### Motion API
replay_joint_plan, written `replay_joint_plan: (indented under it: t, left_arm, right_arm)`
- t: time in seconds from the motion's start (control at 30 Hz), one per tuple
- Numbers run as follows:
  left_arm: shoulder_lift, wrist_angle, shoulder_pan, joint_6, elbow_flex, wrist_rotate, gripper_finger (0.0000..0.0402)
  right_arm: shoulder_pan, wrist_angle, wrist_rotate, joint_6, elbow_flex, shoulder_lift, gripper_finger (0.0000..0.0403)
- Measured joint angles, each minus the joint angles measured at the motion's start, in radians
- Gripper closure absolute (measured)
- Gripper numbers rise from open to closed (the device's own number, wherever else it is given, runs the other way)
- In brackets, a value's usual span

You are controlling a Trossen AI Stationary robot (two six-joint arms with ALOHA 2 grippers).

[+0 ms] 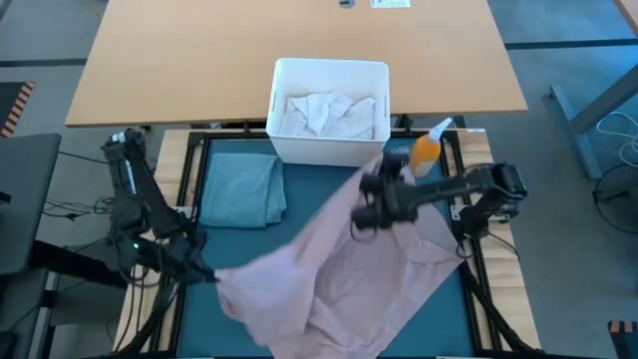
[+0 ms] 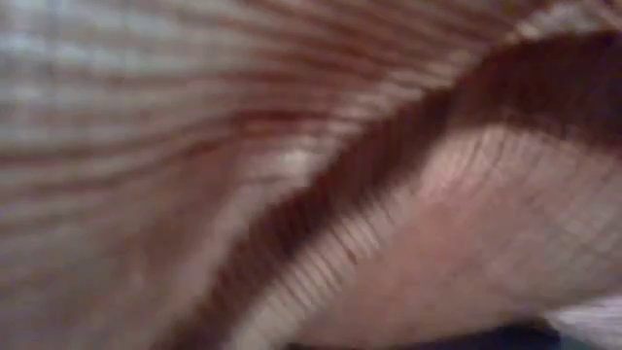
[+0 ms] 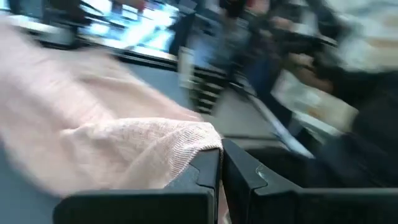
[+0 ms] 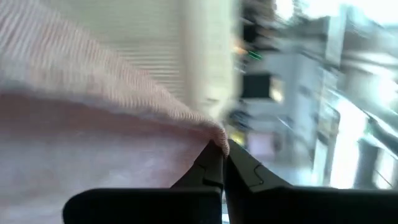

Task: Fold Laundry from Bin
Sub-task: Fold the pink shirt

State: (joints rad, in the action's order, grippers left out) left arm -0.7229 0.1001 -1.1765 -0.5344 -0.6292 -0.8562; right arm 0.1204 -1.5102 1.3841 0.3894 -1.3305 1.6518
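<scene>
**Pink garment stretched between two arms over the worktop**

Ribbed pink cloth (image 2: 408, 224) fills the low view, pressed so close that nothing else shows behind it. It is the dusty pink garment (image 1: 339, 279) seen from above, spread across the near half of the teal-blue mat (image 1: 299, 199) and draped over the mat's near edge.

The left gripper (image 1: 206, 271) sits at the near left of the worktop, its fingers (image 3: 208, 174) together and clamped on a corner of the pink garment; the left wrist view shows the knit hem pinched between them. The right gripper (image 1: 365, 217) is held above the middle of the mat, right of centre, its fingers (image 4: 214, 165) likewise closed on a raised edge of the same garment, so the cloth stretches from that grip towards the left gripper.

A folded blue-green cloth (image 1: 242, 189) lies flat on the far left part of the mat, just beside the pink garment. Beyond the mat's far edge stands the white bin (image 1: 329, 110), with crumpled white cloth pieces (image 1: 329, 115) inside. An orange spray bottle (image 1: 427, 152) stands just right of the bin, near the right arm.
</scene>
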Motion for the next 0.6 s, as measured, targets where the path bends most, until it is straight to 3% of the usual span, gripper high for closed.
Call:
replay_joint_plan:
  t: [0.07, 0.13, 0.23, 0.33, 0.5, 0.6]
  left_arm:
    - [0.047, 0.046, -0.033, -0.010, 0.000, -0.096, 0.0401]
    - [0.081, 0.069, -0.059, -0.012, 0.000, -0.147, 0.0401]
    - [0.101, 0.095, -0.084, -0.010, 0.000, -0.162, 0.0401]
    - [0.100, 0.166, -0.100, -0.061, 0.000, -0.159, 0.0401]
    - [0.101, 0.348, -0.109, -0.247, 0.000, -0.107, 0.0401]
    - [0.102, 0.427, -0.109, -0.335, 0.000, -0.085, 0.0401]
  right_arm:
    - [-0.076, 0.002, 0.082, 0.048, -0.021, -0.004, 0.0386]
    - [-0.124, 0.003, 0.086, 0.146, -0.040, -0.011, 0.0386]
    - [-0.132, 0.028, -0.076, 0.260, -0.028, -0.016, 0.0386]
    - [-0.066, 0.105, -0.264, 0.317, 0.033, -0.010, 0.0386]
    - [0.065, 0.287, -0.365, 0.321, 0.201, -0.010, 0.0386]
    - [0.076, 0.341, -0.417, 0.382, 0.287, -0.010, 0.0386]
